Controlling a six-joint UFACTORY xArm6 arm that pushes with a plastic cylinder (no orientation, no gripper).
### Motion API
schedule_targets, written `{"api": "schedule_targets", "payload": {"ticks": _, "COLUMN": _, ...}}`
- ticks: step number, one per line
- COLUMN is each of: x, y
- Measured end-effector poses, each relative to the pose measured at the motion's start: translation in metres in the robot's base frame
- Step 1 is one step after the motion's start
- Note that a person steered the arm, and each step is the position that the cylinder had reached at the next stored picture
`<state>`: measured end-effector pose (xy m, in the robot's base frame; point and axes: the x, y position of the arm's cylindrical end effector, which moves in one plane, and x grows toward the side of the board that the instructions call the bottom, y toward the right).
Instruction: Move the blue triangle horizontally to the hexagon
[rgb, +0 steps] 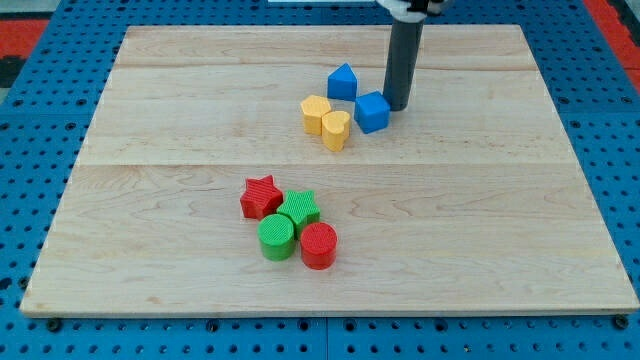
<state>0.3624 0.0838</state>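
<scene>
The blue triangle block (342, 82) sits in the upper middle of the wooden board (480, 220). Below and left of it lies the yellow hexagon (315, 113), with a yellow heart (337, 130) touching its lower right side. A blue cube (372, 112) sits right of the heart. My tip (397, 106) stands at the cube's right side, touching or almost touching it, and to the lower right of the blue triangle.
A cluster lies in the lower middle: a red star (261, 196), a green star (300, 208), a green cylinder (277, 238) and a red cylinder (319, 245). A blue perforated table surrounds the board.
</scene>
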Motion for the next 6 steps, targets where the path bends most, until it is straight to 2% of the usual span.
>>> {"api": "schedule_targets", "payload": {"ticks": 1, "x": 0.037, "y": -0.047}}
{"api": "schedule_targets", "payload": {"ticks": 2, "x": 0.037, "y": -0.047}}
{"api": "schedule_targets", "payload": {"ticks": 3, "x": 0.015, "y": -0.023}}
{"api": "schedule_targets", "payload": {"ticks": 4, "x": -0.034, "y": -0.003}}
{"api": "schedule_targets", "payload": {"ticks": 5, "x": -0.062, "y": -0.023}}
{"api": "schedule_targets", "payload": {"ticks": 6, "x": -0.063, "y": -0.068}}
